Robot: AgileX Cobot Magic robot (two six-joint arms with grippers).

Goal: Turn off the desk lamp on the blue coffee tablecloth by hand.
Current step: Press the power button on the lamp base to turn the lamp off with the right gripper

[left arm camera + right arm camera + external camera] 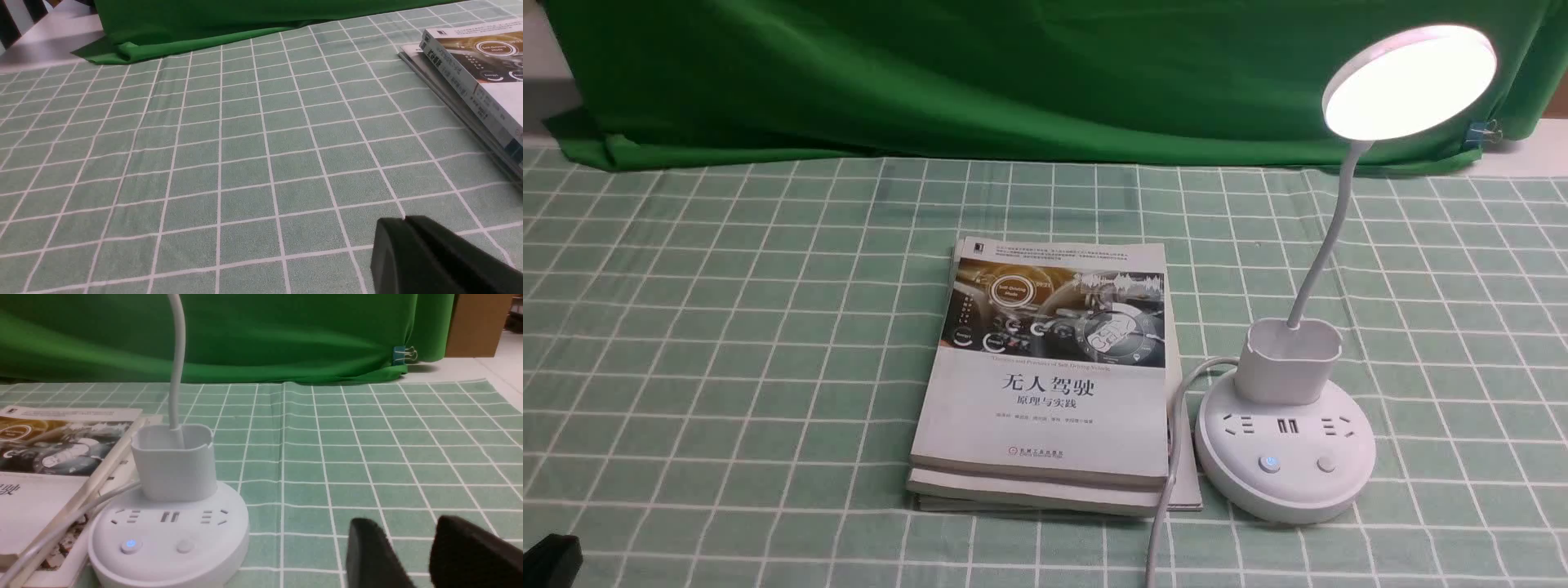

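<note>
Blue coffee tablecloth [768, 343], pale green with white grid, spread over counter. Dark green backdrop cloth [1013, 82] along far edge. Desk lamp [1286, 449] standing on tablecloth, right of book stack [1045, 384], disc head glowing (quite bright), one base button [1269, 463] lit blue. Pale cable [1176, 433] running from lamp across stack's edge. Right hand [408, 539] near lamp, fingers partly open, nothing between them. Left hand [433, 253] above cloth, fingers shut, nothing visibly held. Blue binder clip [1480, 133] on backdrop.
</note>
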